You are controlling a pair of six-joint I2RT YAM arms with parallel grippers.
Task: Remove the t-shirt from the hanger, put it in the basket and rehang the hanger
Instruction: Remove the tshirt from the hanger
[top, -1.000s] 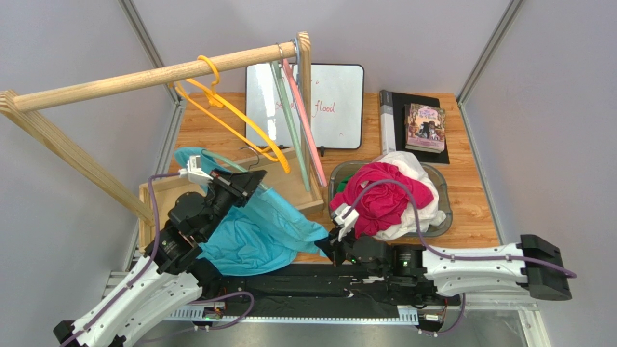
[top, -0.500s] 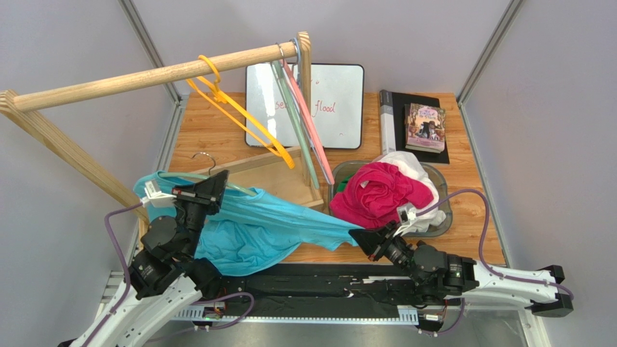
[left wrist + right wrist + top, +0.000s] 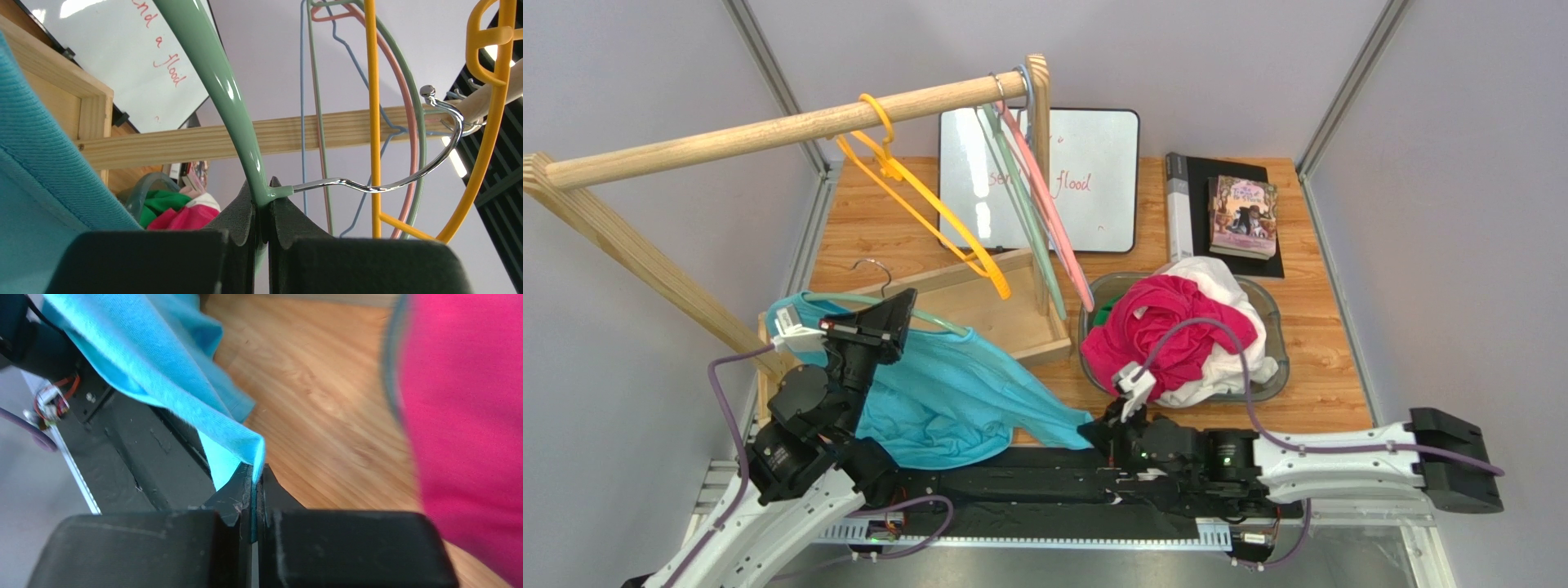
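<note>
T-shirt, one, turquoise, hangs along the table's near edge. Left gripper clamps its one mint hanger (near-left corner), right gripper pinches the hem, bare wood just behind.

At least three hangers hang on the wooden rail; below the rail, one green hanger, one t-shirt, one whiteboard, one book.

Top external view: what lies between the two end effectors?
The turquoise t-shirt spans it, from the green hanger held by the left end effector to the corner pinched by the right end effector; the top external view shows this.
</note>
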